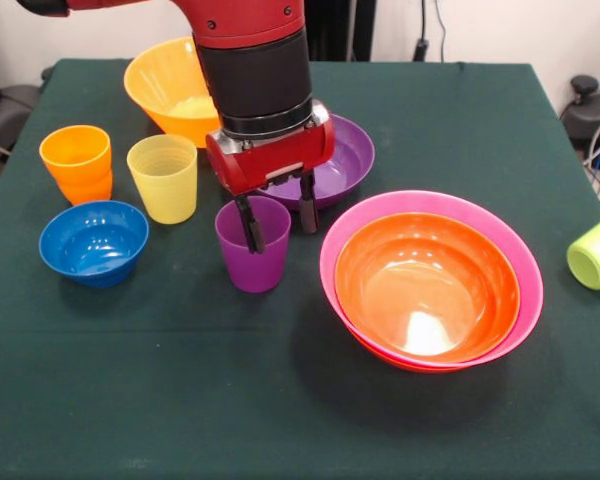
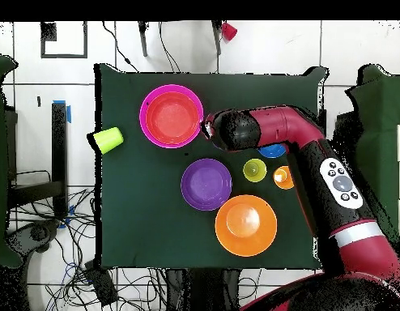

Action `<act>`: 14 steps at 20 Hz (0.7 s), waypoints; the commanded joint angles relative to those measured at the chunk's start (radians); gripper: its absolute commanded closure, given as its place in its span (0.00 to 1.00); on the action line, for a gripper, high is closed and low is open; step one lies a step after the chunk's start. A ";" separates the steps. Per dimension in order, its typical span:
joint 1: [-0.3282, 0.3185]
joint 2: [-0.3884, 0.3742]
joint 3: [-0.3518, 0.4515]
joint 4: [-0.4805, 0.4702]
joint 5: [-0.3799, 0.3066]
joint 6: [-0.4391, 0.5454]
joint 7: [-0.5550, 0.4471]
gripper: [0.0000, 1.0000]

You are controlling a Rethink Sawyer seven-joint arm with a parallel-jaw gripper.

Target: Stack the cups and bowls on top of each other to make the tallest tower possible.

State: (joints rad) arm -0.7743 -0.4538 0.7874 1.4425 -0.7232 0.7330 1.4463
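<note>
Purple cup (image 1: 253,245) stands mid-table, between the blue bowl (image 1: 93,240) and the pink bowl (image 1: 431,280), which has a red-orange bowl (image 1: 426,287) nested in it. Gripper (image 1: 278,225) is above it, one finger over the cup, one off to its right, jaws fully open, not pinching yet. Risk now: a thin tapered wall may slip from a rim pinch or tip the cup. Purple bowl (image 1: 342,160) sits just behind, easy to nudge.
</note>
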 commanded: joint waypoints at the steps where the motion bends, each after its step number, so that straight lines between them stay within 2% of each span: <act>1: 0.004 0.002 -0.047 -0.034 -0.015 0.089 -0.161 0.00; 5: -0.025 -0.032 -0.042 -0.007 0.000 0.117 -0.192 0.00; 14: -0.083 -0.056 -0.021 0.015 0.014 0.150 -0.262 0.00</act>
State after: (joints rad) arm -0.8418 -0.5008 0.7879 1.4446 -0.7062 0.7450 1.4463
